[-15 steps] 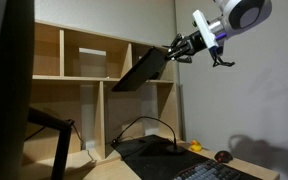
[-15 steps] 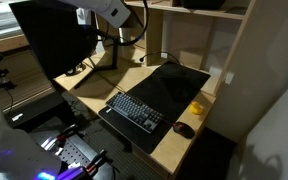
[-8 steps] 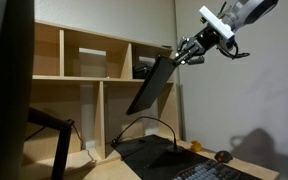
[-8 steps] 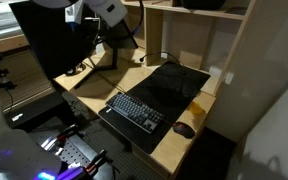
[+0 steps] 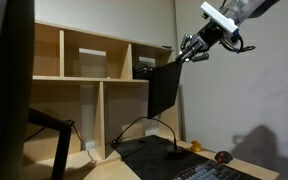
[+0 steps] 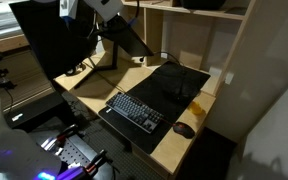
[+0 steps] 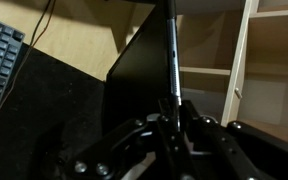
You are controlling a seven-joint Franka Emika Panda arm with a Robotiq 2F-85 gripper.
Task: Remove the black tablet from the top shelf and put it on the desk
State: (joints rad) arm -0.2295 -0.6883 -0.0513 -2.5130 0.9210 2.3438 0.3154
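The black tablet (image 5: 164,88) hangs from my gripper (image 5: 188,50), which is shut on its top corner, in front of the pale wooden shelving unit's top shelf (image 5: 94,55). It is clear of the shelf and well above the desk (image 6: 174,135). In an exterior view it shows as a dark slab (image 6: 127,38) above the desk's far side. In the wrist view the tablet (image 7: 144,70) is clamped edge-on between my fingers (image 7: 170,112), with the desk below (image 7: 69,45).
A black desk mat (image 6: 164,95) with a keyboard (image 6: 136,110) covers much of the desk. A black mouse (image 6: 184,130) and a small yellow object (image 6: 198,106) lie at the mat's edge. A chunky black device (image 5: 144,70) sits in a top compartment. A large dark monitor (image 6: 54,40) stands nearby.
The tablet has swung from a slanted pose, with its low end toward the shelf, to hanging nearly upright. My gripper has sunk a little and moved away from the shelf.
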